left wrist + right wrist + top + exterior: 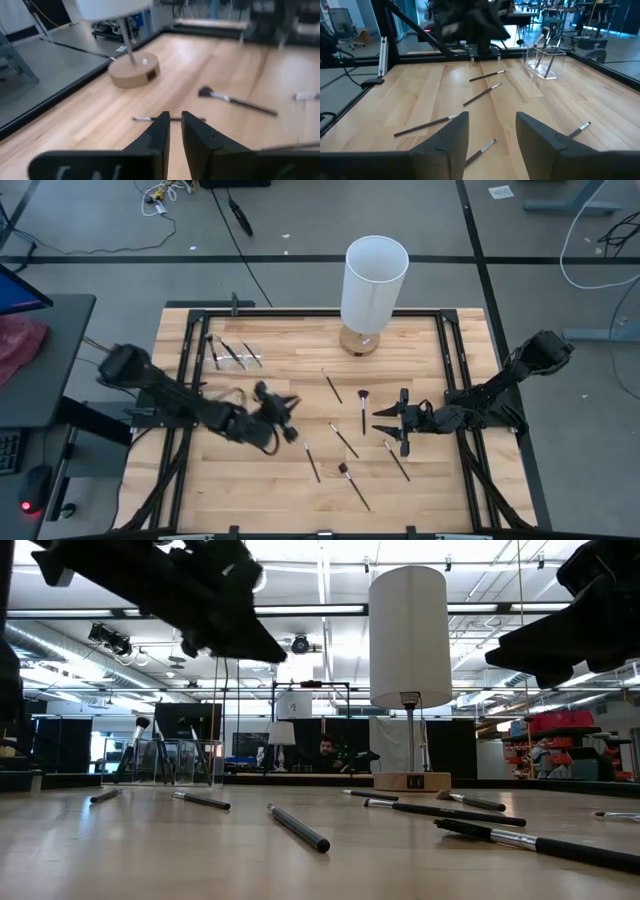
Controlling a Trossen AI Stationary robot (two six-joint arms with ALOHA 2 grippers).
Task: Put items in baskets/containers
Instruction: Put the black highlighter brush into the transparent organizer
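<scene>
I saw left gripper [287,418] nearly pressed together, empty, above scattered brushes [343,439]; right gripper [390,423] hovered spread near brushes.

Words to read: none can be made out in any view.
Lamp base [412,781]: a small dark label sits on the front, near the middle of the low view, too small to read.
Same base [134,71]: a small dark square shows on its side, upper left of the left wrist view, with no letters to tell.
Floor paper [501,192]: a white scrap at the upper right of the high view, its marks too tiny to read.
</scene>
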